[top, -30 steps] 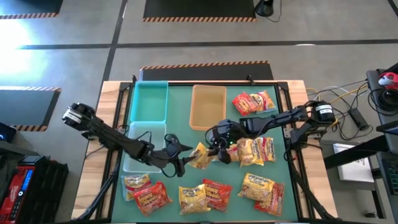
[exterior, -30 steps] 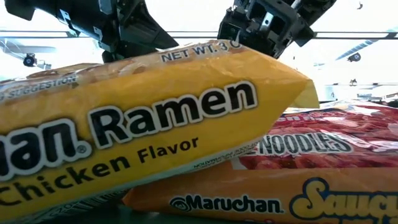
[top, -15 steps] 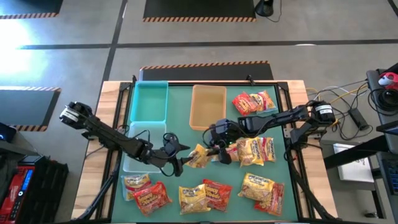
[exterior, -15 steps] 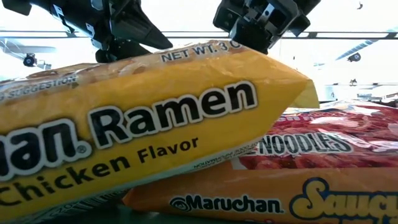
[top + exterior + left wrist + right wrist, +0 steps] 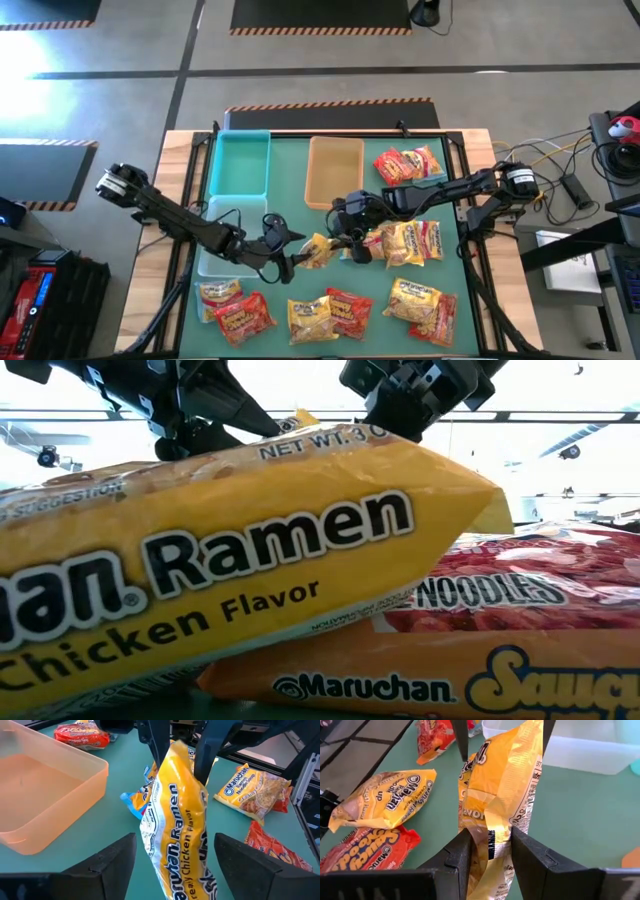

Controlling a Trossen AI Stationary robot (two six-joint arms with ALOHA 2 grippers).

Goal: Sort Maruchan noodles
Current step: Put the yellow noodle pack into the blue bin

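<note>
A yellow Maruchan packet is held up over the middle of the green mat. My right gripper is shut on its right end. My left gripper is open, and its fingers stand on either side of the packet's left end with a gap on each side. Other yellow, red and orange packets lie flat on the mat: a near row, a pair at right and a pair far right. In the low view a near yellow packet hides most of the scene. My right gripper pinches the yellow packet between its two fingers at the packet's right end. The fingers come from the table's right, slanting down, and lie along the packet. The packet is lifted off the mat and reaches out toward my left gripper.
A teal tray and a tan tray stand at the mat's far side, and a clear tray sits under my left arm. A blue-and-yellow packet lies below the held one. Bare mat shows between the trays and the near row.
My right gripper has moved a little toward the table's left, carrying the yellow packet with it. The packet's free end now reaches farther between my left gripper's open fingers. In the low view a yellow corner has come into sight behind the near packet.
</note>
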